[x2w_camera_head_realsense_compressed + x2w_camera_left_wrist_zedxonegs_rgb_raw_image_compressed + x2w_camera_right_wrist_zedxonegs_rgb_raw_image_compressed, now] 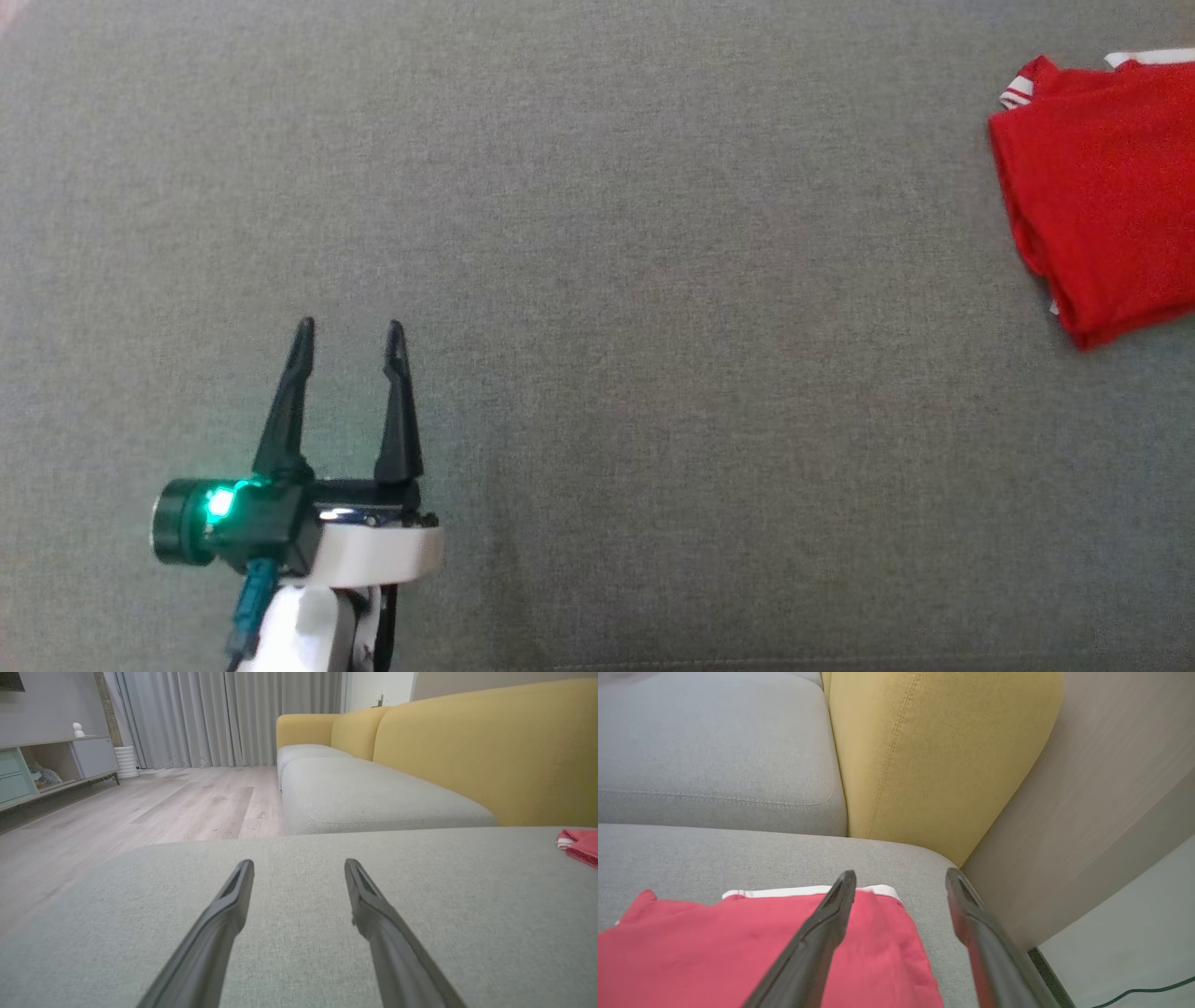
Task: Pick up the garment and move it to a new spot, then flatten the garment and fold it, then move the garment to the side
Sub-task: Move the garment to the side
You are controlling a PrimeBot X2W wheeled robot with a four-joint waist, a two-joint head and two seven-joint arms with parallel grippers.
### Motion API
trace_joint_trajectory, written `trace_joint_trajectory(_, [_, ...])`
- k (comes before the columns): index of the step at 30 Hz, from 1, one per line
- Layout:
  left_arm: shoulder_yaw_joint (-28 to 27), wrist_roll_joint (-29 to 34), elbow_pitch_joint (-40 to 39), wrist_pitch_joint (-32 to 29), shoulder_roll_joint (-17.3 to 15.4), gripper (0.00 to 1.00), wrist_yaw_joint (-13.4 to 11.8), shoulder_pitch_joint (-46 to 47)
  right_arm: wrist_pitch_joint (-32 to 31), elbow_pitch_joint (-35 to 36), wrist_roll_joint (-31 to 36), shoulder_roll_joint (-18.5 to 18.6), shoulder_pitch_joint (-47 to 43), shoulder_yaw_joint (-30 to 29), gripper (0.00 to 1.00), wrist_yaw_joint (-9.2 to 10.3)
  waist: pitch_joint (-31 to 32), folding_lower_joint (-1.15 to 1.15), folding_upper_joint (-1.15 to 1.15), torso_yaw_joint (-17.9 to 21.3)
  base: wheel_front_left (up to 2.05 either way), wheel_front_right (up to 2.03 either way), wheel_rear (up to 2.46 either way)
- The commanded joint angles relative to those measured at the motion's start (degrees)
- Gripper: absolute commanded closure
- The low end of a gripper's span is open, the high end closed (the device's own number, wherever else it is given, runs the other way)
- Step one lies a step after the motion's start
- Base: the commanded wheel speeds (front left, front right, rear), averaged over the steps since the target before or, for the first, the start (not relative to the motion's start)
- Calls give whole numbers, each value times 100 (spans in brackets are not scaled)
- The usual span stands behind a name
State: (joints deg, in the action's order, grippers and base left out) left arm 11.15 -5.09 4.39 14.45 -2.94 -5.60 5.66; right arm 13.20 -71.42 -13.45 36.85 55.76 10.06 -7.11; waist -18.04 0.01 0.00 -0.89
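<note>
Looking down in the head view, the red garment point(1102, 187) lies folded at the far right of the grey seat cushion point(653, 392), cut off by the picture's right edge. Its visible edge runs roughly up and down that view, with white trim point(1019, 91) at the top corner. The left gripper point(349, 334) hangs at the lower left, well apart from the cloth. Its two dark fingers are spread with only bare cushion between them.

In the left wrist view, the left gripper point(299, 864) points along the cushion point(467, 905) towards the wooden floor point(187, 807). It is released and grips nothing. The garment point(581, 845) shows as a small red corner far off to its right, so this arm is the farther one.

In the right wrist view, the right gripper point(901, 876) sits right over the garment point(738, 947), near the yellow backrest point(934, 756). One finger crosses the red cloth at its white-trimmed edge point(784, 891). The other lies over bare cushion point(924, 882) just beyond the cloth's side edge. The jaws stand wide apart with no fabric pinched between them. I cannot tell whether a finger rests on the cloth. I judge the right arm nearer for any further move, with the folded piece already at the side.
</note>
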Motion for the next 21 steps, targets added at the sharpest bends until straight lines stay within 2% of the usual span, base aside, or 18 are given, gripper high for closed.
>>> trace_joint_trajectory(1, [-227,-37,-263,55,6,0,-33,138,111,102,58,38,11,2,0,-37,57,-1,0,16,0,0,0])
trace_joint_trajectory(6, [-329,-127,-220,55,6,0,99,46,173,403,-54,-594,-379,-368,0,-37,357,-1,0,34,0,0,0])
trace_joint_trajectory(14, [-448,-533,102,55,6,0,101,-267,178,2299,-105,-2055,-2377,-926,0,-37,1136,-1,0,33,0,0,0])
trace_joint_trajectory(18, [-510,-521,203,55,6,0,24,-463,179,3415,50,-2864,-3537,-949,0,-37,1556,-1,0,58,0,0,0])
trace_joint_trajectory(19, [-510,-521,203,55,6,0,24,-463,179,3415,50,-2864,-3537,-949,0,-37,1556,-1,0,58,0,0,0])
trace_joint_trajectory(21, [-550,-499,227,55,6,0,-19,-578,179,4005,66,-3097,-4076,-762,0,-37,1713,-1,0,80,0,0,0])
